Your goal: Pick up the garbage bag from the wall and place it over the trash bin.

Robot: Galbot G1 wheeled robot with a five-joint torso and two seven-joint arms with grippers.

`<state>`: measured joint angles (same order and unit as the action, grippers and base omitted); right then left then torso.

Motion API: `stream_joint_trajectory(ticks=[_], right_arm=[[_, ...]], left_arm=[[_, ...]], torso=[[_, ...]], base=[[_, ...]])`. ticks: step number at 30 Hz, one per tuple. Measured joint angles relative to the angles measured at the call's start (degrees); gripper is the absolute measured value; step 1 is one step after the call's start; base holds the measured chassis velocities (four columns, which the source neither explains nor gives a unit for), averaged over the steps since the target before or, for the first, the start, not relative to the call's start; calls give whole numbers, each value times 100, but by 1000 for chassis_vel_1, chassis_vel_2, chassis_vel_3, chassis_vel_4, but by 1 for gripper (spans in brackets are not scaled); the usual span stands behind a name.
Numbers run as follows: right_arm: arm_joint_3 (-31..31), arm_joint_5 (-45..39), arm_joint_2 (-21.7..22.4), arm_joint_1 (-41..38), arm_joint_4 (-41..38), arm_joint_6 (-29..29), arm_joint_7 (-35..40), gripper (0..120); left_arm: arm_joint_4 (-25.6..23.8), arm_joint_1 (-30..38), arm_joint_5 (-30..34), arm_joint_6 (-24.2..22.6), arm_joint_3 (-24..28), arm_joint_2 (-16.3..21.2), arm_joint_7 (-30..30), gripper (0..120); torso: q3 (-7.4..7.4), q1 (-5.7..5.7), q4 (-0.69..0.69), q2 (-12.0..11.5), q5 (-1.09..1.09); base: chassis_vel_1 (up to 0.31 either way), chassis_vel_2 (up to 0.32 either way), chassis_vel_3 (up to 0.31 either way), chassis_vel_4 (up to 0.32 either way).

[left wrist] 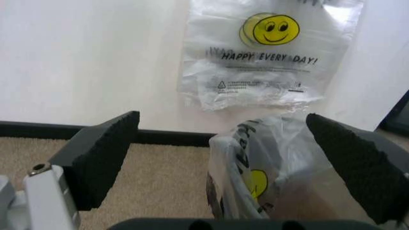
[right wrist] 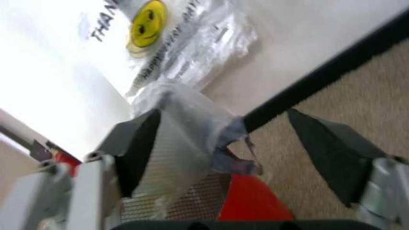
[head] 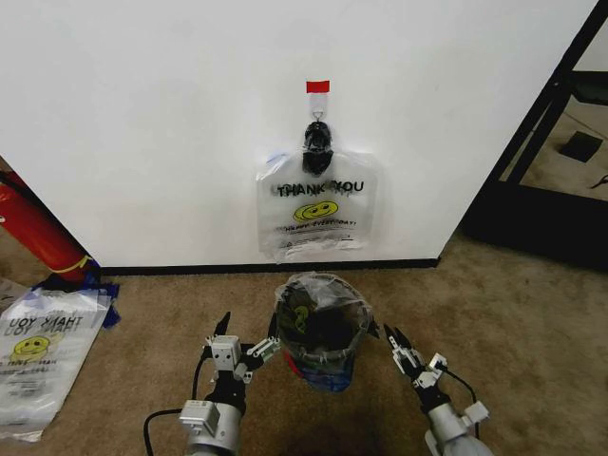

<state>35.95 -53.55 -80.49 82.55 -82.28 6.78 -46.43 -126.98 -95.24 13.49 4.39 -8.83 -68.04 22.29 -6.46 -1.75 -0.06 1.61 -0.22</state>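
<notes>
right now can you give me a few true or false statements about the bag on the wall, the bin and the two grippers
1. The garbage bag hangs from a black clip on the wall. True.
2. The trash bin is bare, with no bag in it. False: a see-through printed bag already lines it.
3. The left gripper and the right gripper flank the bin, both open. True.
4. The right gripper holds the hanging bag. False: it is low beside the bin and holds nothing.
5. The bin stands on the carpet in front of the hanging bag. True.
6. A blue tape strip sits above the clip. False: the tape strip is red.
</notes>
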Motion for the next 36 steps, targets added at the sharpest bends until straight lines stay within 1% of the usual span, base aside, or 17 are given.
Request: stream_joint_trajectory(ticks=[1, 3, 5, 6, 7, 8, 9, 10, 11, 13, 15, 16, 17, 19, 24, 31, 36], right_arm=[[41, 252, -46, 83, -184, 255, 147, 86], [55, 340, -59, 111, -242, 328, 215, 88], [137, 1074, -125, 356, -682, 909, 932, 96], [144, 1261, -139, 441, -825, 1077, 1230, 98], [133, 1641, -152, 655, -1187, 1324, 2010, 100], [115, 1918, -155, 823, -1462, 1438, 2563, 100], [77, 2413, -172, 1104, -1889, 1611, 3441, 100], [53, 2720, -181, 1247, -2116, 1700, 3933, 100], [53, 2720, -181, 1247, -2116, 1700, 3933, 100], [2, 3479, -219, 1637, -2745, 1862, 5070, 100], [-32, 3951, -275, 2038, -3331, 1975, 5671, 100], [-42, 4036, -291, 2134, -3470, 1996, 5744, 100], [-95, 4280, -330, 2412, -3890, 2116, 5842, 100], [-163, 4484, -341, 2672, -4253, 2302, 5763, 100], [-320, 4798, -329, 2987, -4767, 2553, 5476, 100], [-371, 4889, -319, 3006, -4847, 2593, 5395, 100], [-386, 4835, -363, 2993, -4774, 2366, 5462, 100]], left_arm=[[-9, -52, -101, 85, -49, -23, -13, 100], [-2, -64, -152, 124, -72, -29, -23, 100], [184, -113, -530, 479, -260, -91, -98, 100], [249, -127, -605, 573, -306, -116, -109, 100], [381, -157, -740, 776, -392, -166, -146, 100], [446, -175, -797, 880, -431, -195, -170, 100], [544, -210, -893, 1063, -476, -256, -219, 100], [595, -233, -942, 1165, -491, -296, -245, 100], [595, -233, -942, 1165, -491, -296, -245, 100], [662, -287, -989, 1344, -497, -371, -304, 100], [689, -351, -1004, 1536, -489, -401, -370, 100], [689, -371, -1009, 1587, -491, -404, -390, 100], [662, -433, -1006, 1682, -513, -412, -443, 100], [571, -517, -984, 1773, -569, -415, -522, 100], [352, -746, -968, 1894, -763, -438, -641, 100], [151, -875, -972, 1863, -1006, -491, -666, 100], [68, -815, -979, 1789, -1010, -507, -665, 100]], torso=[[0, 0, 1, 0, 0], [0, 0, 2, 0, 0], [0, 0, 2, 0, 1], [0, 0, 2, 0, 0], [0, 0, 2, 0, 0], [0, 0, 1, 0, 0], [0, 0, 0, 0, -1], [0, 0, -2, 0, 0], [0, 0, -2, 0, 0], [0, 0, 0, 0, -1], [0, 1, -1, 0, -1], [0, 1, -1, 0, -1], [1, 1, 0, 0, -2], [1, 1, 1, 0, -1], [1, 1, 1, 0, -2], [0, 1, 1, 0, -1], [0, 1, 1, 0, -1]], base=[[0, 0, 0, 0], [0, 0, 0, 0], [0, 0, 0, 0], [0, 0, 0, 0], [0, 0, 0, 0], [0, 0, 0, 0], [0, 0, 0, 0], [0, 0, 0, 0], [0, 0, 0, 0], [0, 0, 0, 0], [0, 0, 0, 0], [0, 0, 0, 0], [0, 0, 0, 0], [0, 0, 0, 0], [0, 0, 0, 0], [0, 0, 0, 0], [0, 0, 0, 0]])
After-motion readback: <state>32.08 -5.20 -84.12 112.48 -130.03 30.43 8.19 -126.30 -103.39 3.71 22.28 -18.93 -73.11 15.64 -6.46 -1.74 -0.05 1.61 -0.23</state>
